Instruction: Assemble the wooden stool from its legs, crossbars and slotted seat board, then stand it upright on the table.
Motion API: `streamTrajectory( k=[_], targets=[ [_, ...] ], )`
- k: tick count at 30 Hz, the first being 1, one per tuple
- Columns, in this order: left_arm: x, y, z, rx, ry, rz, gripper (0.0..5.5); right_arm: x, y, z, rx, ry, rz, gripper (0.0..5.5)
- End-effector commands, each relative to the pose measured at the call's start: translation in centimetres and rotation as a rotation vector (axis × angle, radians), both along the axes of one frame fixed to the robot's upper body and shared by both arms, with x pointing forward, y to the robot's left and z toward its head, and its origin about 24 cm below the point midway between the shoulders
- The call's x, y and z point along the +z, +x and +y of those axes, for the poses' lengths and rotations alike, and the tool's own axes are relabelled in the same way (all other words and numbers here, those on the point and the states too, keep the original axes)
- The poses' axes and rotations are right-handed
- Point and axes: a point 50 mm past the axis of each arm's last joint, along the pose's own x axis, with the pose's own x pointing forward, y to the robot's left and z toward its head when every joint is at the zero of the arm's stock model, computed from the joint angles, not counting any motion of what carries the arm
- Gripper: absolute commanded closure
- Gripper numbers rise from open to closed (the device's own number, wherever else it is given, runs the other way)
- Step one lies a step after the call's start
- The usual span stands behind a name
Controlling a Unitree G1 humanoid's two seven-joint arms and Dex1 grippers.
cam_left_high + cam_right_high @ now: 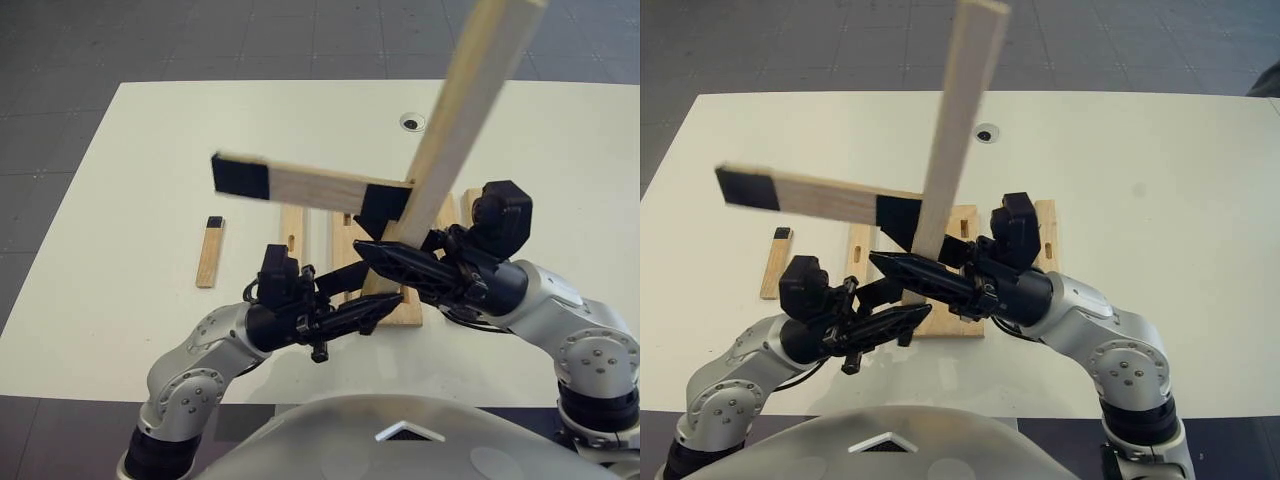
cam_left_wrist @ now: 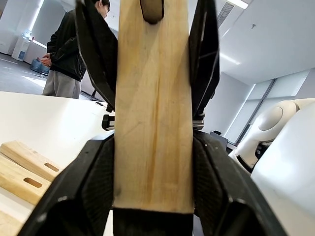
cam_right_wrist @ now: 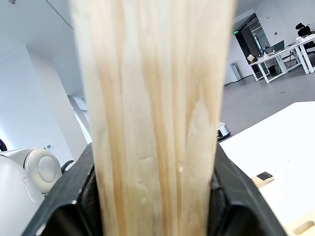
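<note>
Since the black-tipped crossbar (image 1: 300, 187) sticks off the leg (image 1: 455, 110), my left tool (image 1: 380, 303) and right tool (image 1: 385, 265) both clamp it low, probably steadying that joint above the seat board (image 1: 338, 235).

Tabletop (image 1: 120, 180): plain cream-white.
Long slat (image 1: 455, 120): pale blond wood, fine straight grain.
Crosspiece (image 1: 310, 187): same pale wood, black band at the free end, another by the slat.
Short stick (image 1: 209, 255): light wood, black tip.
Seat board (image 1: 958, 322): honey-tan wood, dark slots.
Left end effector (image 1: 385, 305) and right end effector (image 1: 375, 255): matte black.
Floor (image 1: 60, 60): dark grey tiles, faint grid of seams.
</note>
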Motion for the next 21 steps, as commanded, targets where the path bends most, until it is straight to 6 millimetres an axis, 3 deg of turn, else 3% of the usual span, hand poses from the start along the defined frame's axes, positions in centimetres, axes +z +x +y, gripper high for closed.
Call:
streamTrajectory(
  k=[1, 10, 21],
  targets=[
    [-1.8, -0.4, -0.7, -0.067, 0.076, 0.097, 3.45, 1.5, -0.4, 0.8, 0.065, 0.093, -0.023, 3.46],
    [-1.4, -0.2, 0.4, -0.059, 0.057, 0.107, 3.45, 1.2, -0.9, 0.6, 0.067, 0.059, -0.009, 3.47],
    [-1.2, -0.3, 2.9, -0.061, 0.161, 0.064, 3.45, 0.5, -0.7, -1.3, 0.041, -0.1, -0.026, 3.47]
  ],
)
